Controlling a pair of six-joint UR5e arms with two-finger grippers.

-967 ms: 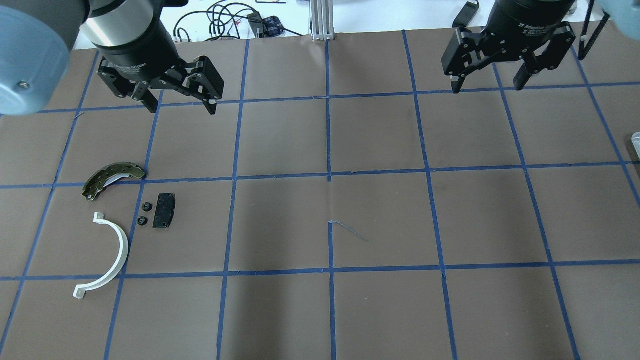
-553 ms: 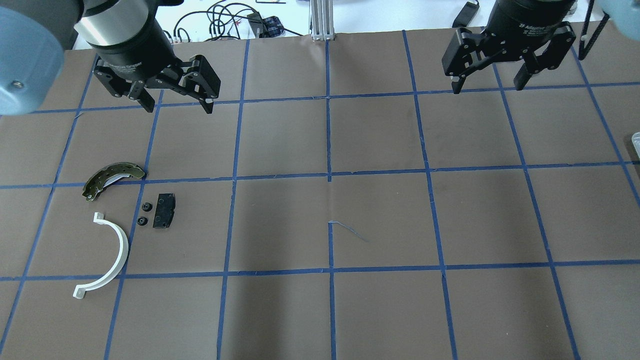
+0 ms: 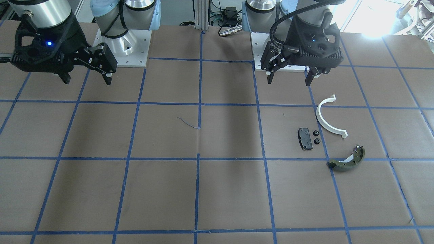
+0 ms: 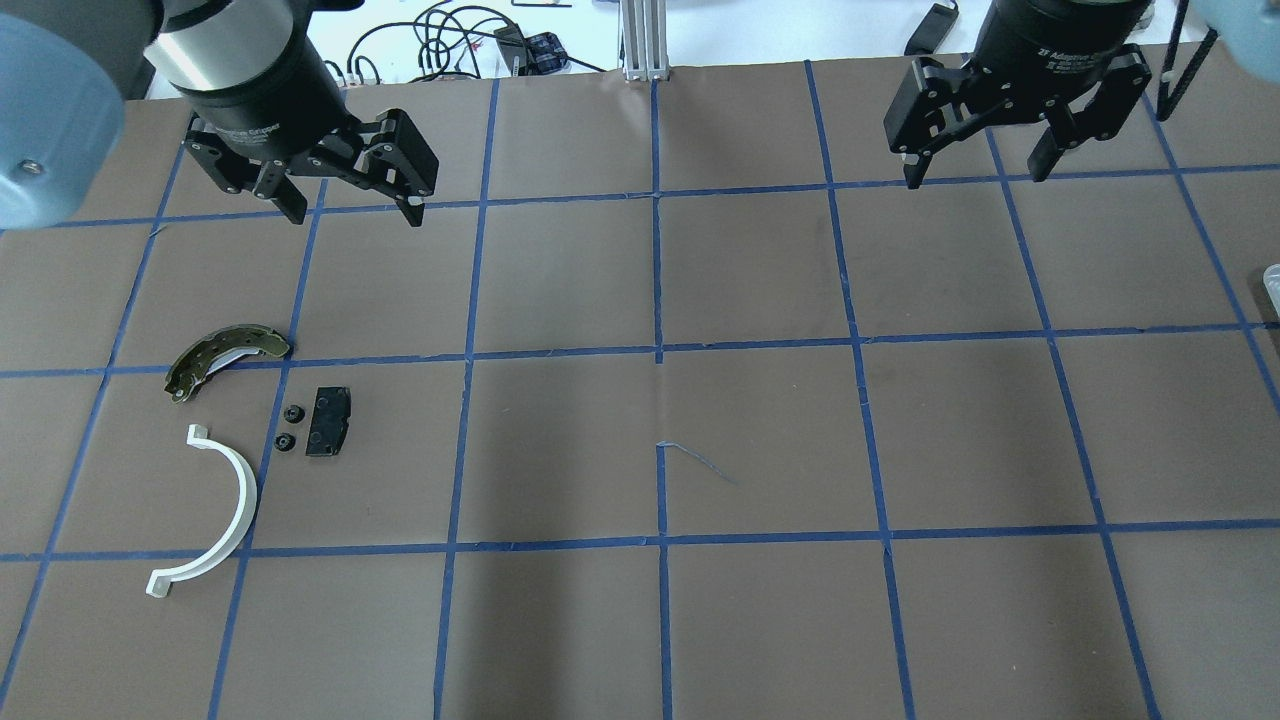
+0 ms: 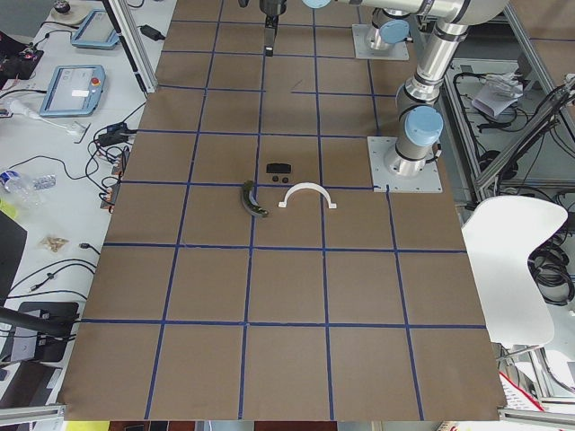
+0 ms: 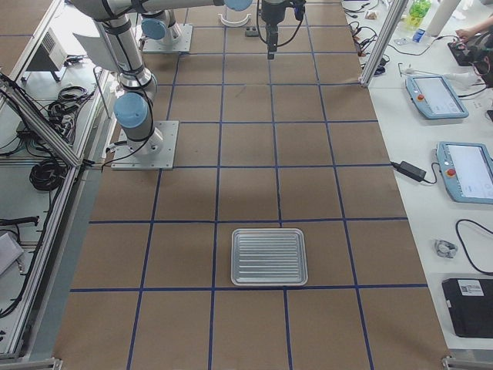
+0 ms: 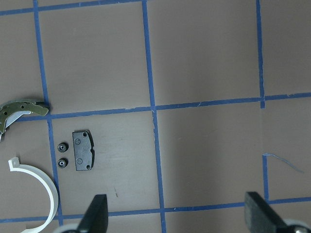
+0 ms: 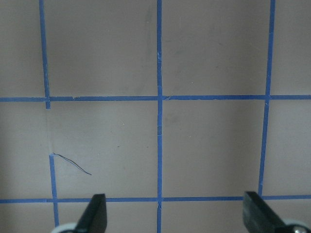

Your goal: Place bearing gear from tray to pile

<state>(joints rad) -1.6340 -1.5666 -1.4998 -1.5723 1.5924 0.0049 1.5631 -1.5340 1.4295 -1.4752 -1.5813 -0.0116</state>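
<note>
On the robot's left side of the brown gridded counter [image 4: 760, 430], showing the pile: an olive-green curved shoe [image 4: 215, 357], a white half-ring [image 4: 247, 490] and a black pad [image 4: 328, 421], lying near one another without touching. Also showing two small black bearing gears [image 4: 292, 413], sitting just beside the pad, between it and the half-ring's upper end. Showing too, well apart from all this in the right-side view, a ribbed metal tray [image 6: 269, 256], appearing bare. Hovering raised over the counter, clear of the pile: the left claw [image 4: 355, 215], spread wide and pinching nothing, and, well off to the other side, the right claw [image 4: 976, 178], equally spread and empty. Judging from this layout, appearing to be at or near the finish: gears resting with the pile, nothing visibly waiting on the tray, neither claw carrying anything. Possibly leaving only a retreat of the arms, though offering no way of telling whether further gears are due.
</note>
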